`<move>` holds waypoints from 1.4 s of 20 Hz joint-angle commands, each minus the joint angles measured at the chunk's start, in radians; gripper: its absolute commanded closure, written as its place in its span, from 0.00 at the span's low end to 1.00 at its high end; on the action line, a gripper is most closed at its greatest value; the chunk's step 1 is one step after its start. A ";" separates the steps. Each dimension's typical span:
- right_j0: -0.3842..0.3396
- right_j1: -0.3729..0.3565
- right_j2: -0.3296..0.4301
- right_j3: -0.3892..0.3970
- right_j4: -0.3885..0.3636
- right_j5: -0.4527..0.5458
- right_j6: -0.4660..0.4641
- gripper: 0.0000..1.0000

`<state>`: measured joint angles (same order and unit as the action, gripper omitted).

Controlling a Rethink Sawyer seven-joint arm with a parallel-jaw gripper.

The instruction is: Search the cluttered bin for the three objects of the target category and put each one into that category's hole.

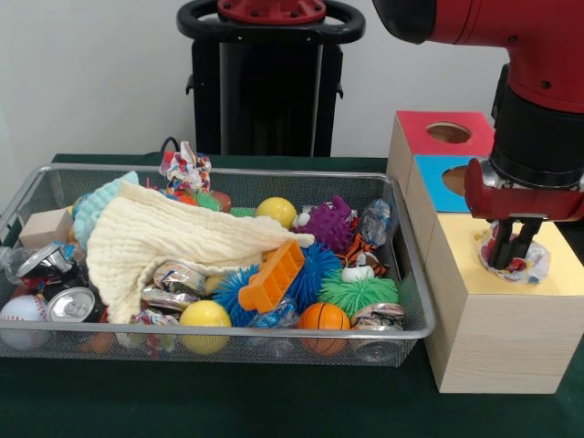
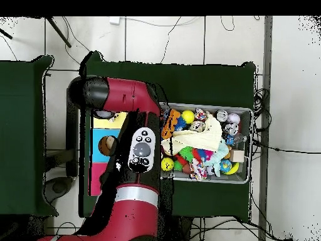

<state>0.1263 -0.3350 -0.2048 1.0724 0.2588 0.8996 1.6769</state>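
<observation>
From my station I saw the gripper (image 1: 513,245) down over the yellow box (image 1: 511,310), its fingers closed on a crumpled wrapper (image 1: 529,263) that sat right at the top of that box, over its hole. The wrapper looked white with red and blue print, and it touched the box top on the side nearest the camera. Behind the yellow box stood a blue box (image 1: 440,182) and a red box (image 1: 429,135), each with a round hole on top, the three in a row just beside the wire bin (image 1: 274,339). The bin rested on the green surface (image 1: 228,401) and was packed full. A cream cloth (image 1: 173,239) lay draped over the left half of the pile. An orange block (image 1: 272,276) leaned on a blue spiky ball (image 1: 310,272), with a green spiky ball (image 1: 358,294) just beside it and a purple spiky toy (image 1: 330,223) farther back. Two yellow balls showed, one near the front wall (image 1: 205,316) and one toward the back (image 1: 276,212). A small basketball (image 1: 324,318) sat at the front wall, a baseball (image 1: 23,310) in the left corner, and crushed cans (image 1: 66,294) beside it. A wooden cube (image 1: 46,228) rested against the left wall. From overhead the arm (image 2: 135,157) covered most of the boxes, and I could not make out the gripper there.
</observation>
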 commanded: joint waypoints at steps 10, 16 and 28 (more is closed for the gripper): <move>-0.042 0.054 0.124 0.254 -0.002 -0.224 0.151 1.00; -0.039 0.045 0.121 0.272 -0.005 -0.224 0.147 1.00; -0.031 0.056 0.122 0.276 -0.002 -0.232 0.162 1.00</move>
<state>0.1263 -0.3854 -0.1880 1.1791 0.2644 0.7678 1.6769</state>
